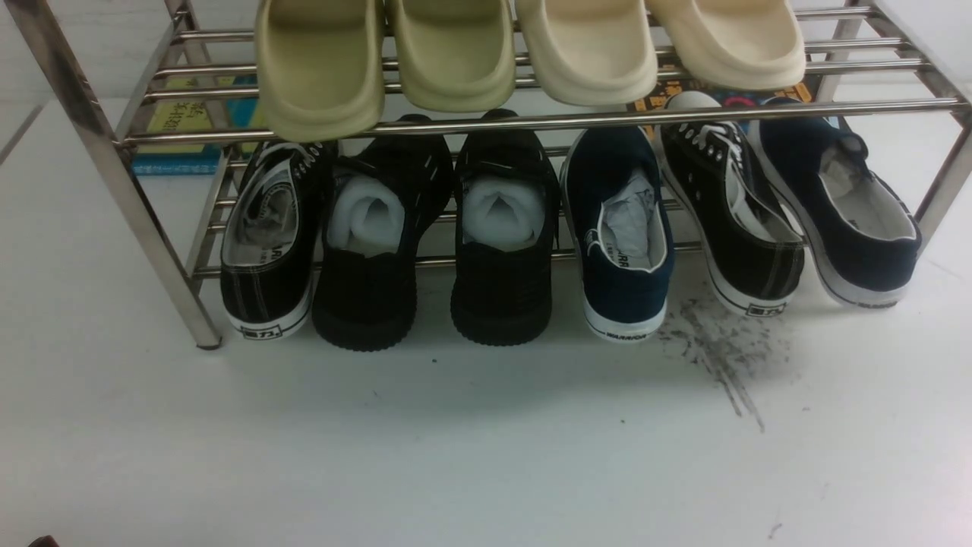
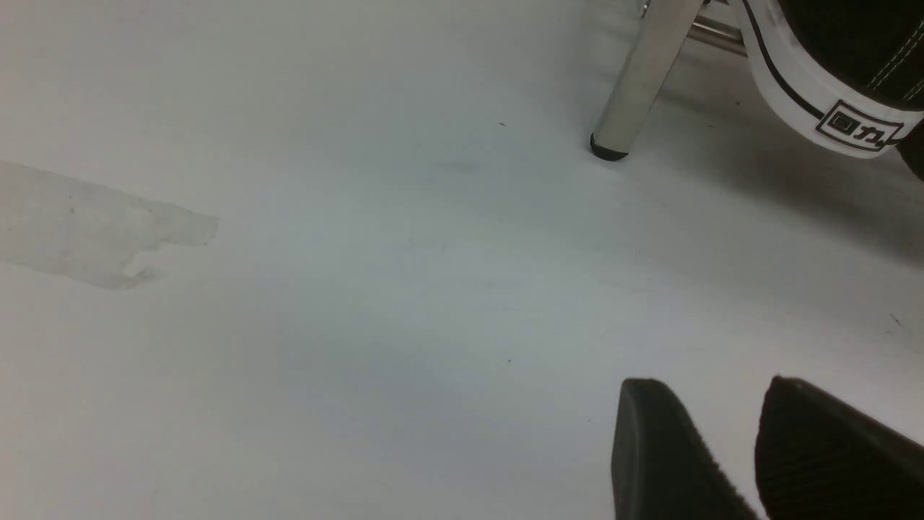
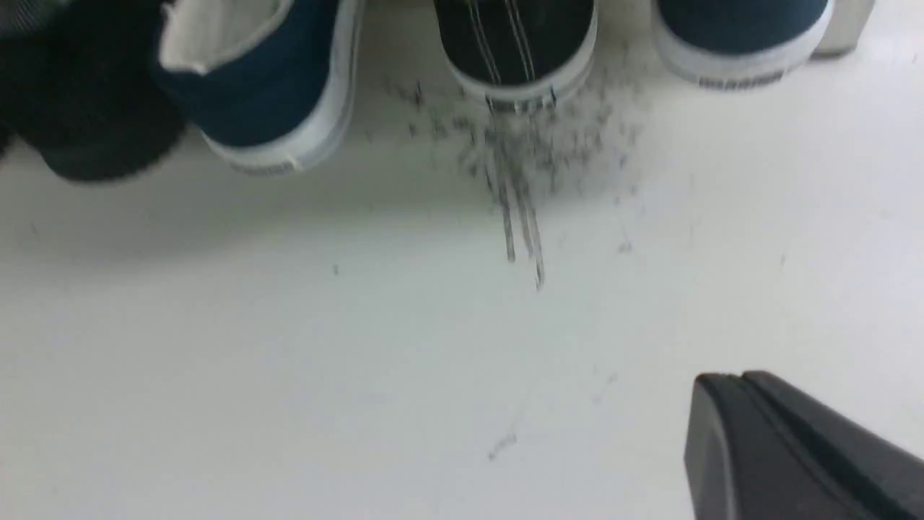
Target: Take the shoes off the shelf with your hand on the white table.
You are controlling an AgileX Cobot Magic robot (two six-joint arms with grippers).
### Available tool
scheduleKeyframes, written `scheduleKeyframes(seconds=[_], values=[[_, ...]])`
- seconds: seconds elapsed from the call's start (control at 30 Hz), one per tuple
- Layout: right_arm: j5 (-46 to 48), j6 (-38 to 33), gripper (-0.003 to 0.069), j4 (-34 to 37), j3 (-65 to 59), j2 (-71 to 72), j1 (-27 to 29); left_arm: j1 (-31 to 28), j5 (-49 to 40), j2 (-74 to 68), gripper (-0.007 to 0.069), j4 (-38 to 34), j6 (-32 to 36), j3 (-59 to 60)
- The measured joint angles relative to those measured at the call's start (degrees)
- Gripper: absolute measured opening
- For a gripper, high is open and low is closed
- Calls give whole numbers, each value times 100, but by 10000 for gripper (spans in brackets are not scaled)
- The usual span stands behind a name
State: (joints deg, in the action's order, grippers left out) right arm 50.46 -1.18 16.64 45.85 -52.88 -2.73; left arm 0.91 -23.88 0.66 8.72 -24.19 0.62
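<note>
Jaws of the right pincer are pressed shut on nothing, above bare bench short of the scuff marks; blur leaves its height unclear. The left pincer stands parted and empty near a leg of the shelf. The shoes sit on the lower tier, heels outward: one just right of centre in the front view, the other navy shoe at the right edge, with a black sneaker between them. The reach seems barely begun. Best to spread the jaws first, come in low under the upper rail, pinch the centre shoe's heel collar, and draw it straight out without dragging the sneaker.
</note>
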Motion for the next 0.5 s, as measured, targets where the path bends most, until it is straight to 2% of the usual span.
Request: scheduleKeyframes(seconds=[0.1, 0.23, 0.27, 0.5], values=[[498, -131, 29, -13, 579, -852, 0, 0, 0, 0, 239, 0, 0, 0], [616, -310, 83, -26, 1145, -1579, 0, 0, 0, 0, 239, 0, 0, 0], [713, -504, 134, -39, 1500, -1919, -12, 0, 0, 0, 239, 0, 0, 0], [500, -1094, 300, -275, 2220, -2701, -268, 0, 0, 0, 239, 0, 0, 0]])
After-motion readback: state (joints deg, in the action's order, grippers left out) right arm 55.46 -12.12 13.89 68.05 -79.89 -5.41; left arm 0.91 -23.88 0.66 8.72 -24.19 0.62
